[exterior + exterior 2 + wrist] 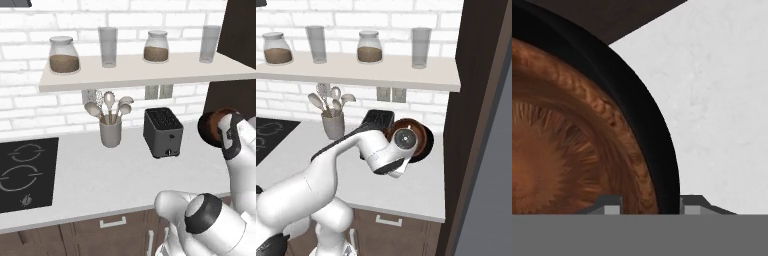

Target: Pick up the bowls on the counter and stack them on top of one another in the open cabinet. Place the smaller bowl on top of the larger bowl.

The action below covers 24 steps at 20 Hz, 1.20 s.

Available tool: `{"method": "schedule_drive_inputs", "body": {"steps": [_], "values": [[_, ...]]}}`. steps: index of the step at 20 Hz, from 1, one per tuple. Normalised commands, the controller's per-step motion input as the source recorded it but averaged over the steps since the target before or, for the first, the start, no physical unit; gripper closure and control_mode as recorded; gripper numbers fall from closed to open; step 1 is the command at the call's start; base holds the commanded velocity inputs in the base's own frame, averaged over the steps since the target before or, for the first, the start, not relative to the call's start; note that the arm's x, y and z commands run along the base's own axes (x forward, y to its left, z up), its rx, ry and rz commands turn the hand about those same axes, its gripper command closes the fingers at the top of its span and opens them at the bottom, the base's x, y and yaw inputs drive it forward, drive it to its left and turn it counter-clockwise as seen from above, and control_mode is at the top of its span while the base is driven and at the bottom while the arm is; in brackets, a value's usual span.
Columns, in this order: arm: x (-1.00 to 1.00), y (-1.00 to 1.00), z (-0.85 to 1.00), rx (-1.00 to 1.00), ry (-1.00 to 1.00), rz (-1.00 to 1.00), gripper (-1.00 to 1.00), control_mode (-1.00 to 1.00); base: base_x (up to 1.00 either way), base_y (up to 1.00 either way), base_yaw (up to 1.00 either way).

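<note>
- Brown smaller bowl [557,150] nested in black larger bowl [654,130], on counter [722,110] at 3 o'clock of toaster [162,132].
- Gripper [650,205] fingers apart, straddling both rims at 6 o'clock, hand view.
- Open cabinet [356,72] above, at 12 o'clock.

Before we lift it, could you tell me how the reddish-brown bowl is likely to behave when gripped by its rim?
The reddish-brown bowl looks rigid, so probably won't flex. Nested inside the black bowl, it may drag that along. The gripper straddles both rims, so slipping seems possible.
</note>
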Motion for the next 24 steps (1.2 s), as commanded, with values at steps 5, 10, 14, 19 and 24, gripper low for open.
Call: {"method": "schedule_drive_inputs", "body": {"steps": [5, 10, 14, 19, 24], "values": [[-0.73, 0.2, 1.0, 0.0, 0.01, 0.01, 1.0, -1.0, 0.0, 0.0, 0.0], [-0.76, 0.22, 1.0, 0.0, 0.0, 0.07, 1.0, -1.0, 0.0, 0.0, 0.0], [-0.55, 0.26, 1.0, -0.03, 0.0, 0.17, 1.0, -1.0, 0.0, 0.0, 0.0], [-0.02, 0.57, 0.94, -0.05, -0.14, 0.26, 1.0, -1.0, 0.0, 0.0, 0.0], [0.01, 0.45, 0.83, -0.01, -0.06, 0.28, 1.0, -1.0, 0.0, 0.0, 0.0]]}}
